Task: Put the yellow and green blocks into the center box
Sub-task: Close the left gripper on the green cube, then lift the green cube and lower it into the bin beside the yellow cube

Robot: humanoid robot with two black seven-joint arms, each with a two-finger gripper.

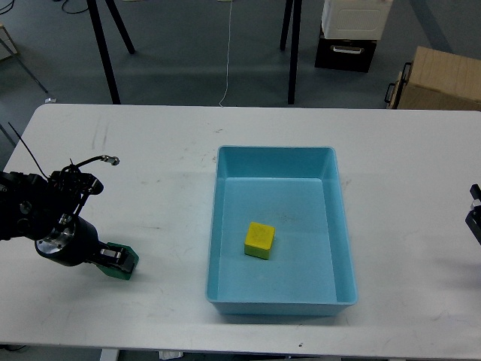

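The yellow block [259, 240] lies inside the light-blue tray [278, 156], left of the tray's middle. The dark green block [124, 263] sits on the white table at the front left, well left of the tray. My left gripper [113, 257] is right at the green block, and its dark fingers overlap the block's left and top side. The fingers cannot be told apart, so the grip is unclear. Only a dark piece of my right arm [475, 214] shows at the right edge, far from both blocks.
The white table [150, 150] spreads around the tray. Beyond its far edge are black stand legs [105, 53], a black-and-white crate [349, 34] and a brown wooden cabinet [443, 79] on the floor.
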